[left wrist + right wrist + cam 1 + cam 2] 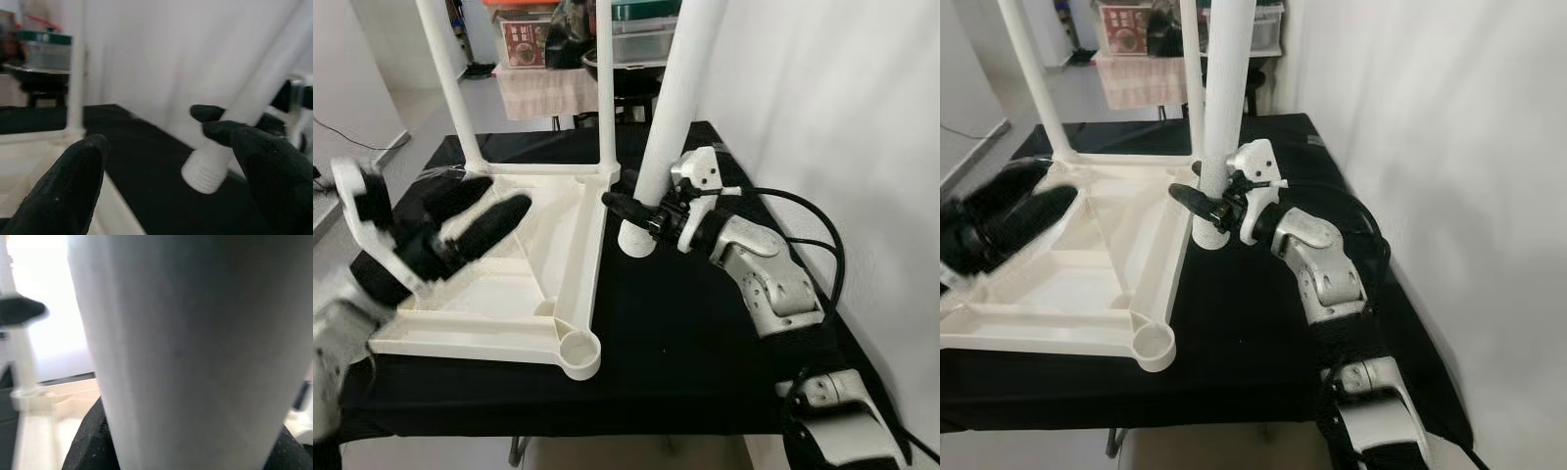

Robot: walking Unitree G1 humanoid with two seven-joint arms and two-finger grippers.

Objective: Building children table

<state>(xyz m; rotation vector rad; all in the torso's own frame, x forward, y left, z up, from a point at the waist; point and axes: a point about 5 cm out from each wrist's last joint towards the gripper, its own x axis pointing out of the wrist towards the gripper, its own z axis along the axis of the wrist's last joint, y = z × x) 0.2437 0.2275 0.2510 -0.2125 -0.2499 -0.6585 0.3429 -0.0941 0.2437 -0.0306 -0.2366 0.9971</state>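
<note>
Left eye view, item list: white tabletop [524, 264] lies upside down on the black bench [705, 333], two legs [605, 88] already standing in its far corners. Your right hand [641, 217] is clenched on a third leg [668, 117], its threaded end held above the bench beside the frame. Near corner socket [578, 348] is unfilled. Your left hand [470, 220] hovers released over the tabletop. Roughly half done, you may judge.
</note>
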